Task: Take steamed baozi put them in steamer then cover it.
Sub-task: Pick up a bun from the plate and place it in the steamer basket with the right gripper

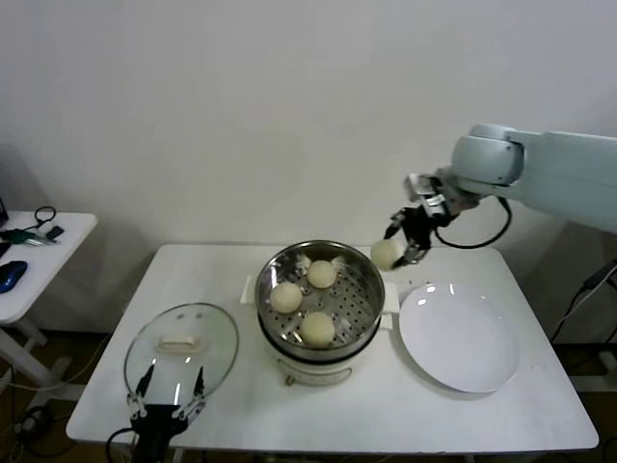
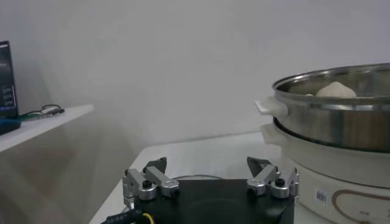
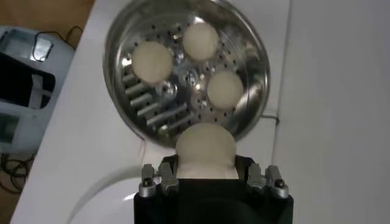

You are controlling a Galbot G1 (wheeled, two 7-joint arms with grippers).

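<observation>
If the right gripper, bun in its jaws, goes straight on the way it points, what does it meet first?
Probably the steamer: the right gripper with its baozi points down at the near rim. Depth is unclear, so it may touch the rim before the perforated floor.

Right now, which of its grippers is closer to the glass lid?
Left. The left gripper hovers open at the lid's near edge; the right gripper holds a bun beyond the steamer.

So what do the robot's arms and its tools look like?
The right arm is a smooth, rounded pale blue-white shell with a black cable looping under its wrist. The right tool is small and black. Up close, both tools have a black body with silver metal finger links and dark tips. The left tool shows thin black fingers and a yellow wire at its base.
</observation>
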